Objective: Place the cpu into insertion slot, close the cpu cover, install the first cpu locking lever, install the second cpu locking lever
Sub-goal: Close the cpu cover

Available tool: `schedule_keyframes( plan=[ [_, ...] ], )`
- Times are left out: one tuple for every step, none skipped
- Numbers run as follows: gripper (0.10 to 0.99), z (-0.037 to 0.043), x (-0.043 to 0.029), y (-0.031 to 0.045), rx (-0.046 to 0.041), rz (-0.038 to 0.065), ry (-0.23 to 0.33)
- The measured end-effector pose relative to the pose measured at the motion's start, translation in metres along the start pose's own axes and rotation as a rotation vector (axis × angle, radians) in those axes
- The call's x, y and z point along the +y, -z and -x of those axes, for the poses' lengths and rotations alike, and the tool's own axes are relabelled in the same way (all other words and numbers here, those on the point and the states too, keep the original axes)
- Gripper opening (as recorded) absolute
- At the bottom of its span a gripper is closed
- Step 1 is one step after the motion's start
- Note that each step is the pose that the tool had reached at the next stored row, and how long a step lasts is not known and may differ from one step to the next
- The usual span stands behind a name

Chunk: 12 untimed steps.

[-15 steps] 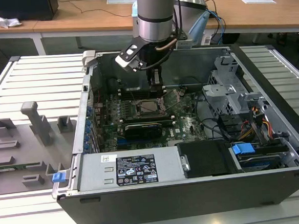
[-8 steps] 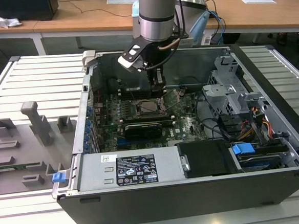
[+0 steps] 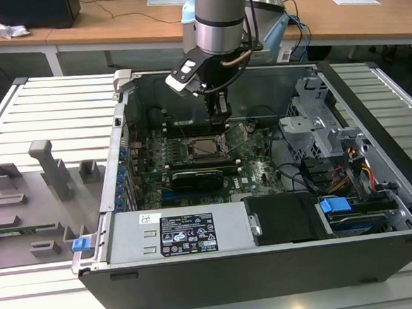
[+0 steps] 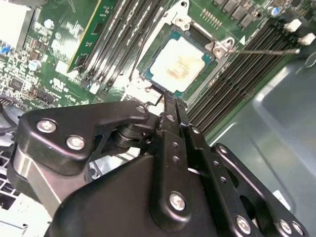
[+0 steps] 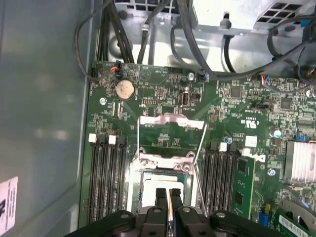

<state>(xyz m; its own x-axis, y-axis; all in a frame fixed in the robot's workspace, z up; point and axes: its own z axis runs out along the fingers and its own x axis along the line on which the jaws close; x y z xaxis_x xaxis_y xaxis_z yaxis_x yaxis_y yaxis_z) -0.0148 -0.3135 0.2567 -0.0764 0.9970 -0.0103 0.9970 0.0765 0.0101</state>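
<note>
End effector (image 5: 168,196) pressed together beside cpu (image 4: 180,61) edge; cpu sits in insertion slot (image 4: 170,33).

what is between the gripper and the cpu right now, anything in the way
Nothing visible. In the second wrist view the cpu already lies in the insertion slot with its face bare. The gripper, its jaws shut, hangs at the slot's edge right beside the cpu, and no cable or part crosses between them.
</note>
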Motion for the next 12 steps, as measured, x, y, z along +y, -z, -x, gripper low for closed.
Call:
schedule_keyframes(
  plan=[
    [0.165,0.0002,0.003,0.0,0.0001,0.0,0.0],
    [0.165,0.0004,0.0056,-0.0001,0.0,0.0,0.0],
    [0.165,0.0006,0.008,-0.0001,0.0,0.0,0.0],
    [0.165,0.0007,0.0093,-0.0001,0.0,0.0,0.0],
    [0.165,0.0008,0.0105,-0.0001,0.0,0.0,0.0],
    [0.165,0.001,0.0135,-0.0001,0.0,0.0,0.0],
    [0.165,0.0013,0.0166,-0.0002,0.0,0.0,0.0],
    [0.165,0.0016,0.0213,-0.0002,-0.0001,0.0,0.0],
    [0.165,0.0018,0.024,-0.0003,0.0,0.0,0.0],
    [0.165,0.0021,0.0278,-0.0003,0.0001,0.0,0.0],
    [0.165,0.0022,0.0296,-0.0004,0.0,0.0,0.0],
    [0.165,0.0024,0.0311,-0.0003,0.0,0.0,0.0]
  ],
)
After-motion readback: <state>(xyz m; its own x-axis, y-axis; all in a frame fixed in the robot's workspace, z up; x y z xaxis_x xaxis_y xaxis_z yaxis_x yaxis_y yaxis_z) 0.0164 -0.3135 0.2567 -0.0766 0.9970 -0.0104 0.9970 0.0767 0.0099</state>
